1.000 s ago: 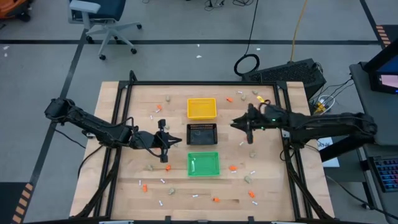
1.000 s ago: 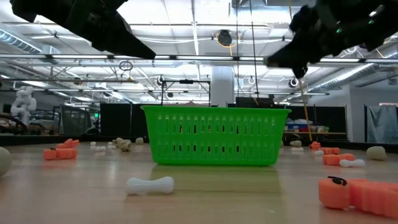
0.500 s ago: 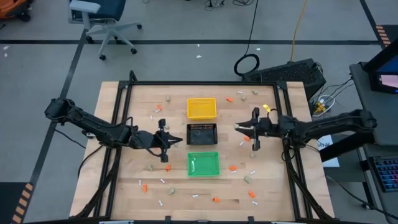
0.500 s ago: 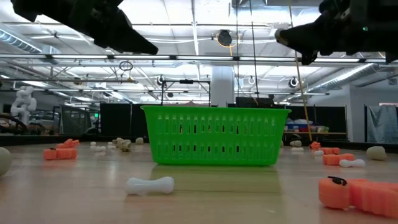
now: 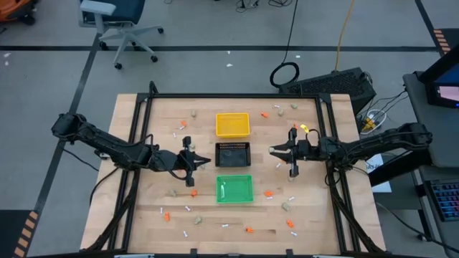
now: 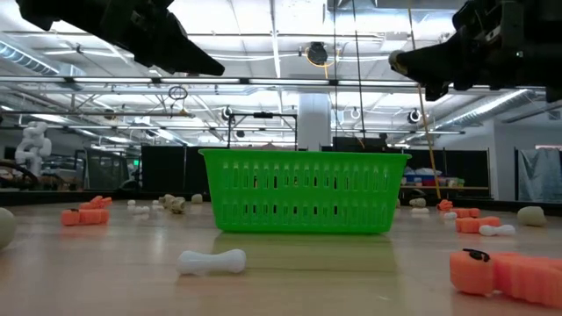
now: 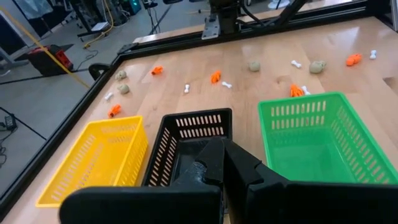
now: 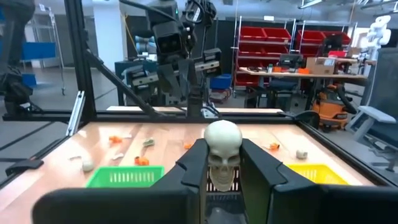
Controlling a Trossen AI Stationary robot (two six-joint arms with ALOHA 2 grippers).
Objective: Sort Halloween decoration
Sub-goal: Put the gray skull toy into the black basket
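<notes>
While the right gripper (image 8: 224, 163) hangs above the pale wooden surface (image 5: 154, 208) at the centre right of the high view, we find its jaws closed on a small beige-grey skull-shaped lump (image 8: 222, 144), held upright between the two dark fingers (image 8: 191, 163). In the high view this gripper (image 5: 275, 150) sits right of the black slotted square tray (image 5: 233, 153) and apart from it.

We record the left gripper (image 7: 214, 163) at the centre left of the high view (image 5: 202, 162), just left of the black tray, raised off the surface, with its jaws fully closed; we see nothing between them.

Three trays stand in a column at the middle of the high view: a yellow slotted square tray (image 5: 232, 124) uppermost, the black tray in the middle, and a green slotted square tray (image 5: 234, 188) lowest.

Remaining decoration lies scattered on the surface around the trays: orange bits (image 5: 268, 193), thin white sticks (image 5: 291, 198) and further beige-grey lumps (image 5: 285, 206). In the low view, a white stick (image 6: 211, 261) lies before the green tray (image 6: 304, 191), with an orange bit (image 6: 507, 273) at lower right.
</notes>
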